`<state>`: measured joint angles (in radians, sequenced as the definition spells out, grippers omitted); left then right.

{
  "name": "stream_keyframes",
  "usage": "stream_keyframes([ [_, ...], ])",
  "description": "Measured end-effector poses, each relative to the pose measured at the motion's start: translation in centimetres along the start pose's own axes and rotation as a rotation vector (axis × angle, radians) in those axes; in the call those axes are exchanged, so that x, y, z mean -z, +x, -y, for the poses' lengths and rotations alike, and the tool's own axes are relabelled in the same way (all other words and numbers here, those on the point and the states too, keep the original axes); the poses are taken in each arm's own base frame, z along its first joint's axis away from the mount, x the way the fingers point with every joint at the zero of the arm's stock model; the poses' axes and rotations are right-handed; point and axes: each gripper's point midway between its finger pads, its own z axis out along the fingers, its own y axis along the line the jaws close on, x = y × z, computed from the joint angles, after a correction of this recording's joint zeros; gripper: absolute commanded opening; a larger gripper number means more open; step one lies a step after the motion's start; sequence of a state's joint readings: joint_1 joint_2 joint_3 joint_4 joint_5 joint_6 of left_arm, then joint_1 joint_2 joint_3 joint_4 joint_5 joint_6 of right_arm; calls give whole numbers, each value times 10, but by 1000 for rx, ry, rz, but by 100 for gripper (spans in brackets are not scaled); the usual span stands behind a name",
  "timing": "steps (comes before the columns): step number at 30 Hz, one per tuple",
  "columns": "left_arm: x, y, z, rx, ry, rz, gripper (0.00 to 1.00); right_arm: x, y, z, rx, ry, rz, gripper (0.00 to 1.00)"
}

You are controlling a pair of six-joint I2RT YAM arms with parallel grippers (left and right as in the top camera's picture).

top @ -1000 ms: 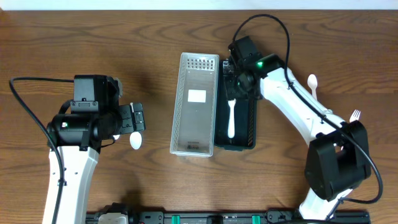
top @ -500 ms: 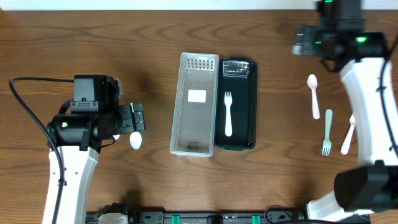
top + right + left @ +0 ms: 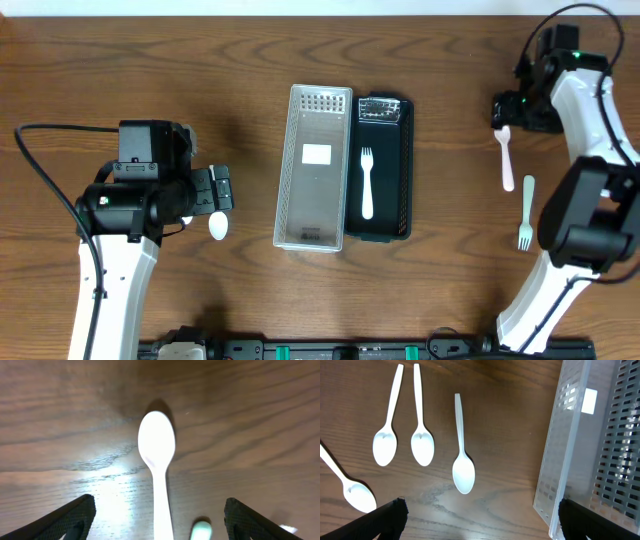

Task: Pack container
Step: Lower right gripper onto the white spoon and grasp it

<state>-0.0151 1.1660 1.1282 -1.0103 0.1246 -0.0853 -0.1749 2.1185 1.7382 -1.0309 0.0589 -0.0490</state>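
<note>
— Where do we find the container?

— The black rectangular plastic container (image 3: 392, 195) lies at mid-table. Its long side touches the clear perforated plastic tray (image 3: 312, 205) on its left. One white plastic fork (image 3: 366, 185) lies inside it, tines toward the far edge.

— And the pincers?

— We record the right gripper (image 3: 160, 519) spread wide and holding nothing. It hangs over a single white plastic spoon (image 3: 156, 445) lying flat on the brown wooden table (image 3: 200, 60), near a pale green plastic fork (image 3: 525, 212). The left gripper (image 3: 480, 520) is likewise wide and empty, above a group of four white spoons (image 3: 463, 472) beside the tray.
</note>
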Motion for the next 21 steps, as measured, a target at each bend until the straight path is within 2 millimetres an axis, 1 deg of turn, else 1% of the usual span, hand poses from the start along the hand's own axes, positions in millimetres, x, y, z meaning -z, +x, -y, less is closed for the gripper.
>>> stream_keyframes([
  [5, 0, 0, 0, 0, 0, 1, 98, -24, 8, -3, 10, -12, -59, 86],
  [13, 0, 0, 0, 0, 0, 1, 98, -48, 17, -10, 19, -44, -119, 86],
  [17, 0, 0, 0, 0, 0, 1, 98, -58, 27, -12, 19, -54, -166, 85],
  [20, 0, 0, 0, 0, 0, 2, 98, -60, 29, -13, 20, -58, -177, 81],
  [21, 0, 0, 0, 0, 0, 1, 98, -60, 29, -13, 20, -58, -177, 77],
])
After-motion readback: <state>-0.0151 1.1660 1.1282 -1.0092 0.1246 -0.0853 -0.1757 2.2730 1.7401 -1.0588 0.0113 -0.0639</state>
